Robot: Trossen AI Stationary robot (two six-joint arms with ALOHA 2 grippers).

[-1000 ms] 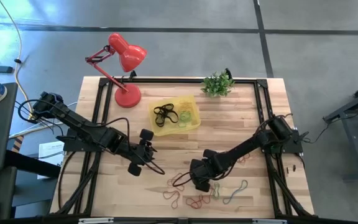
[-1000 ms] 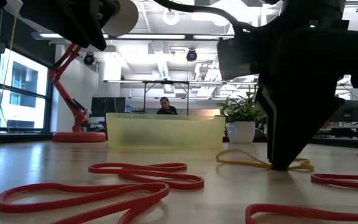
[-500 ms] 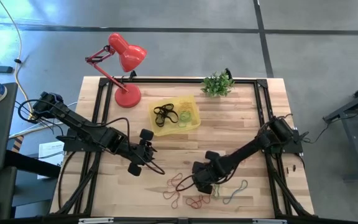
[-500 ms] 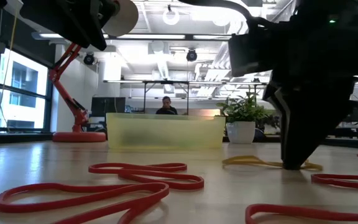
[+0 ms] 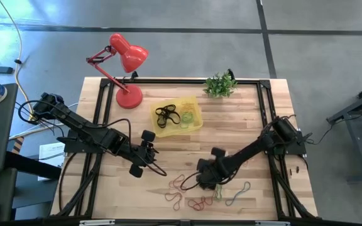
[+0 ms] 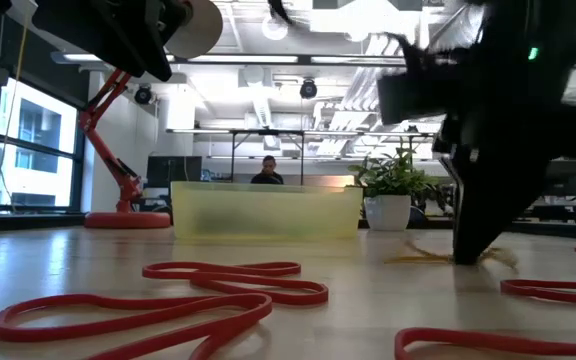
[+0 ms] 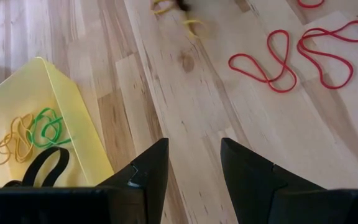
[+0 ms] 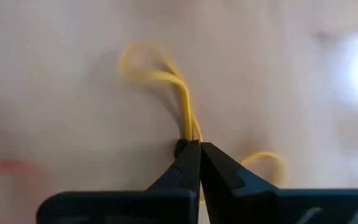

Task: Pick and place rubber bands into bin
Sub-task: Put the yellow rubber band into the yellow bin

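— Rubber bands: where are they found?
— Red ones (image 6: 218,285) are scattered on the near part of the bench (image 5: 244,125); black, green and tan ones lie in the yellow bin (image 5: 178,115), which stands near the red lamp (image 5: 126,63).
— And the right tool (image 8: 194,149)?
— It is pressed together on a yellow band (image 8: 179,87), pinched at bench level among the loose bands.
— The left tool (image 7: 194,155)?
— It is held spread, above the bench beside the bin, with nothing between its fingers.
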